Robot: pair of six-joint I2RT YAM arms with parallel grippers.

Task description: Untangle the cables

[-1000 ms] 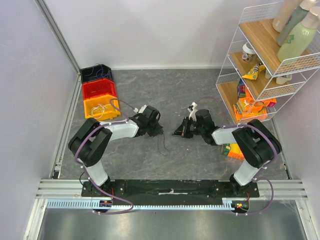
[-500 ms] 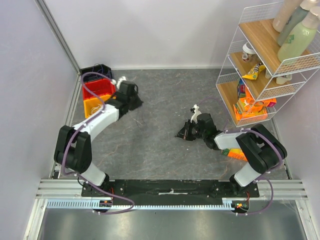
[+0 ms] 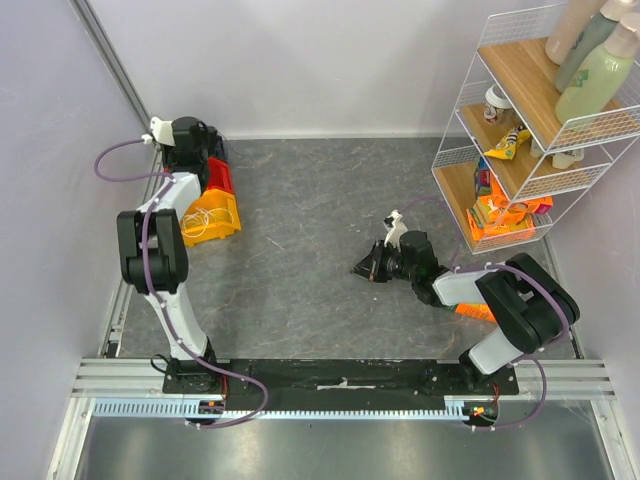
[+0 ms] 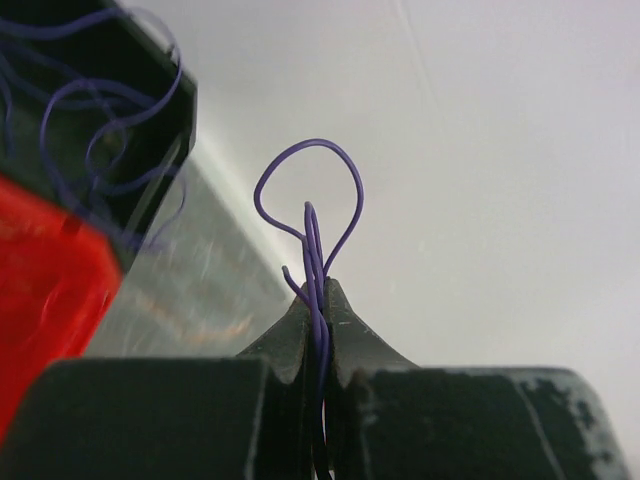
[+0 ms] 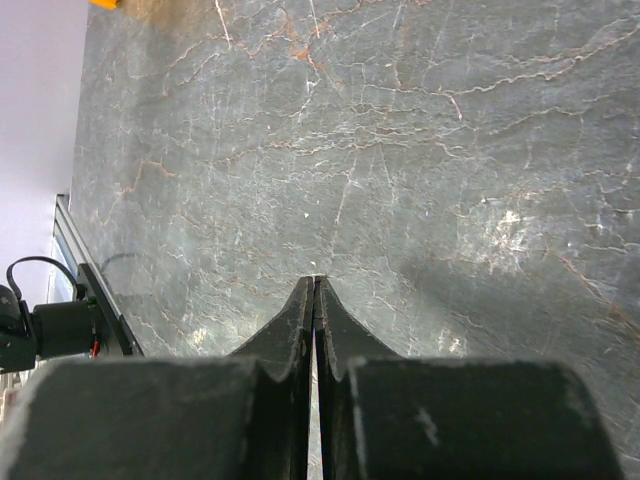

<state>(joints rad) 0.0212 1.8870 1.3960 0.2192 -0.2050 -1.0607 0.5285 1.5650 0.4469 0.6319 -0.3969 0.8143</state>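
My left gripper (image 3: 203, 143) is at the far back left corner, over the black bin (image 4: 150, 120). In the left wrist view it (image 4: 318, 290) is shut on a thin purple cable (image 4: 310, 190) that loops up out of the fingertips. More purple cables (image 4: 70, 110) lie in the black bin. The red bin (image 3: 216, 176) sits in front of it, then the yellow bin (image 3: 218, 212) holding white cables (image 3: 197, 222). My right gripper (image 3: 362, 268) is low over the table's middle right. In its wrist view it (image 5: 315, 282) is shut with nothing seen between the fingers.
A white wire shelf (image 3: 520, 130) with bottles and packets stands at the right. An orange packet (image 3: 465, 305) lies under the right arm. An aluminium rail (image 3: 140, 230) runs along the left wall beside the bins.
My left arm has swung from the middle of the table to the back left corner over the bins, carrying the purple cable. My right gripper has barely moved.
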